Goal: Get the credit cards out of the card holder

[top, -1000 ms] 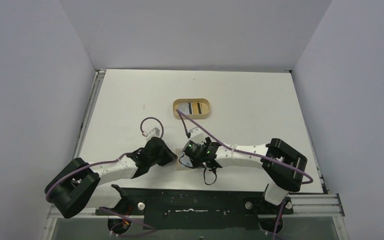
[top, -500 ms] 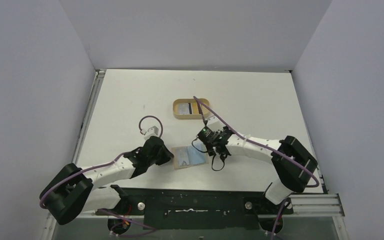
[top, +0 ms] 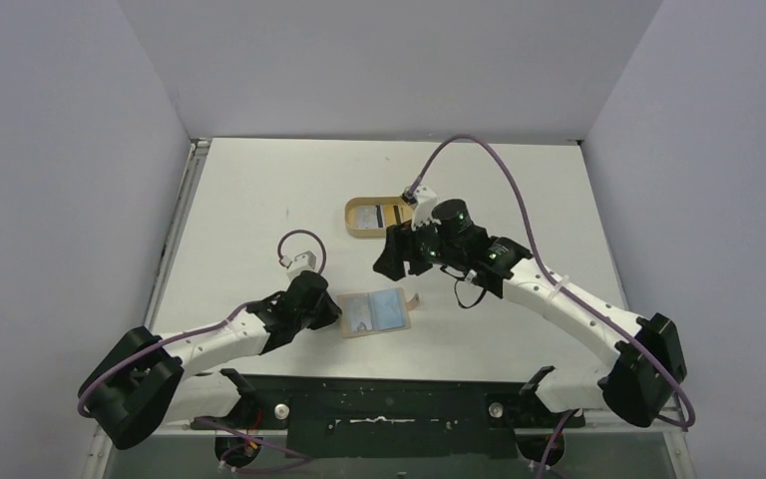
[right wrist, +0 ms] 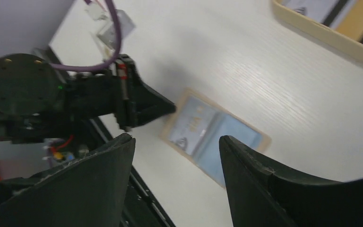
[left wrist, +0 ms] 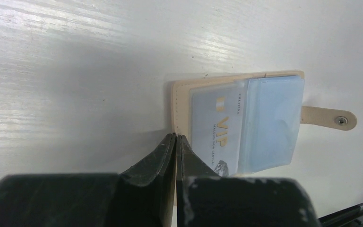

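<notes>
The tan card holder (top: 376, 313) lies open on the table near the front edge, closing tab (left wrist: 328, 117) pointing right. A light blue credit card (left wrist: 216, 128) printed "VIP" sits in its left clear sleeve. A second pale blue sleeve (left wrist: 272, 122) covers the right half. My left gripper (left wrist: 176, 137) is shut, its tips resting on the holder's left edge (top: 337, 315). My right gripper (right wrist: 176, 139) hangs open and empty above and behind the holder (right wrist: 215, 137), also in the top view (top: 392, 261).
An oval tan tray (top: 351, 222) stands behind the holder and holds a pale card (top: 364, 216) and a yellow-orange striped card (top: 392, 216). Its rim (right wrist: 312, 35) shows in the right wrist view. The black front rail (top: 379, 404) runs along the near edge.
My right arm has lifted off the holder and swung back toward the tray, its jaws a little wider. The open holder is now uncovered. My left gripper has stayed put.
</notes>
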`<state>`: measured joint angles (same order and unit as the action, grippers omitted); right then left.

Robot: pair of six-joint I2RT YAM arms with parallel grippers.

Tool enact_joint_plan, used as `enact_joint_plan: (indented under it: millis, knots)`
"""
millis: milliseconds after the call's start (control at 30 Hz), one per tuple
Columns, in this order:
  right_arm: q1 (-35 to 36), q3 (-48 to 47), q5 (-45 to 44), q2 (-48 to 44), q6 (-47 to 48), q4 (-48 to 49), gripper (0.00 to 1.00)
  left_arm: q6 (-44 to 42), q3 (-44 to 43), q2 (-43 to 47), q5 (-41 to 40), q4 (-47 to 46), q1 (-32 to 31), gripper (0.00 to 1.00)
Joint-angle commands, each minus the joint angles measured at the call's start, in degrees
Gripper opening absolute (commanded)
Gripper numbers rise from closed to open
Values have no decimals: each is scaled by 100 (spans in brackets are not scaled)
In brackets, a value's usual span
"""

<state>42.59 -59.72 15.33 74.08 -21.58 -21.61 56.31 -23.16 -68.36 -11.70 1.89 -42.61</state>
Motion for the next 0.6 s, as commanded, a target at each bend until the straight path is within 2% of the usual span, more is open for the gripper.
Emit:
enact_joint_plan:
  millis: [0,33,133,200,333,567]
  knots:
    - [-110,608,2408,509,-1375,2233,67,-57,-207,-106,-149,-108,-24,0]
    - [-103,685,2363,613,-1567,2376,66,-56,-207,-107,-174,-104,-29,0]
    - [-11,650,1939,926,-1454,1829,65,-67,-217,-105,-225,-103,-28,0]
    - [-11,761,1762,1089,-1434,1807,65,-76,-209,-144,-250,-103,-22,0]
    - [8,1059,1671,1476,-1625,2219,65,-55,-159,-278,-271,-348,-26,0]
    - [52,1674,1797,2266,-2303,3765,65,-7,-145,-588,-253,-521,-27,0]
